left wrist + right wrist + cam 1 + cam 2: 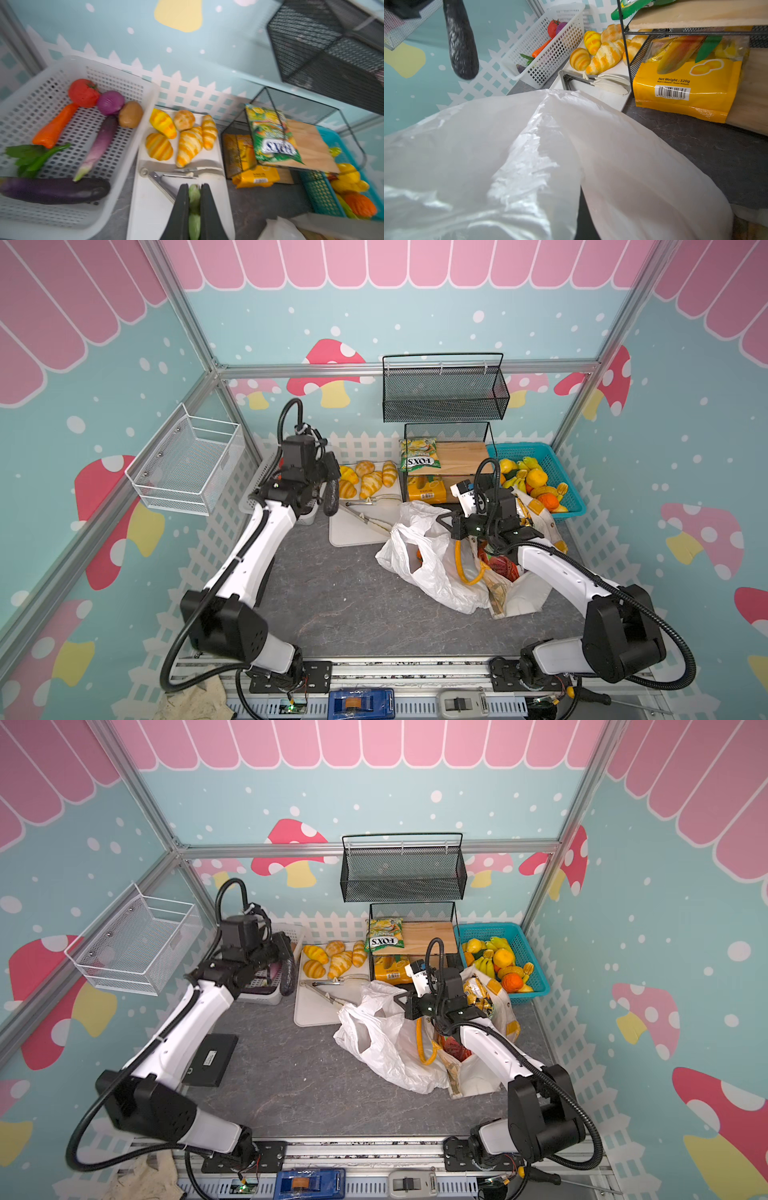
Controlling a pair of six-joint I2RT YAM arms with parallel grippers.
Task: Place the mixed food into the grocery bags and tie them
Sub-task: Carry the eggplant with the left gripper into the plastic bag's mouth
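The white plastic carrier bag (419, 564) slumps right of centre on the table, touching the off-white tote (523, 597) on its right; the right gripper (444, 522) is clamped on the bag's far rim and holds it raised, presumably so the mouth gapes leftward; the left gripper (194, 187), jaws almost closed, pinches a dark toy vegetable (331, 498) by its pale green stem, dangling between the white basket (128, 68) and the tray (357, 531), likely bound for that mouth.

You can see two arms (257, 539), two bags (440, 585), five rolls (190, 143), one carrot (55, 126), one tomato (83, 93), one onion (110, 102), one potato (131, 114), one pair of tongs (166, 176).
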